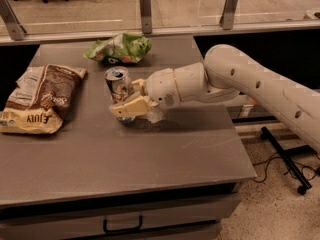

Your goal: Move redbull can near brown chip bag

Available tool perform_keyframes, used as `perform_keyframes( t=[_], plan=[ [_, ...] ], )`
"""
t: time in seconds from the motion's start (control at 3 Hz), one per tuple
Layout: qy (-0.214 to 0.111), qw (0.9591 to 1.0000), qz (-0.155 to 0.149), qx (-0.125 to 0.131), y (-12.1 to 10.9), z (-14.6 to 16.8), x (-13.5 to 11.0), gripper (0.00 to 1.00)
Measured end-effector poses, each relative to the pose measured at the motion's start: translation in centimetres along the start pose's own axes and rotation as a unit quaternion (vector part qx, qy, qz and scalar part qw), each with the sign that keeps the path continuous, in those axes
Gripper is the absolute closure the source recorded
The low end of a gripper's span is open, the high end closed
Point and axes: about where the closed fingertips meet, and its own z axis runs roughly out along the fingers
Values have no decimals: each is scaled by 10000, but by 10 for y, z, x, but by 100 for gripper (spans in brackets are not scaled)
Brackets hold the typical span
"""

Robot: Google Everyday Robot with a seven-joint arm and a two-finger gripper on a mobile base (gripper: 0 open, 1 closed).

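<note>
The redbull can [117, 86] is a slim silver and blue can with a pull-tab top, held upright just above the grey table [165, 154], left of centre. My gripper [127, 98] comes in from the right on a cream arm and is shut on the can, one finger in front of it and one behind. The brown chip bag [42, 97], brown and cream-yellow with white lettering, lies flat at the table's left edge, a short gap left of the can.
A crumpled green chip bag [120, 48] lies at the back of the table behind the can. A glass-panelled rail [145, 14] runs behind the table. A drawer handle [122, 226] shows below the front edge. Cables and a stand foot [282, 159] lie on the floor right.
</note>
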Motion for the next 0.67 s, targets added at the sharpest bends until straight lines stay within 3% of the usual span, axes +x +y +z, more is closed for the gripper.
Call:
perform_keyframes(
  t=[0.67],
  plan=[
    [-95, 9994, -273, -183, -22, 57, -18, 100]
  ],
)
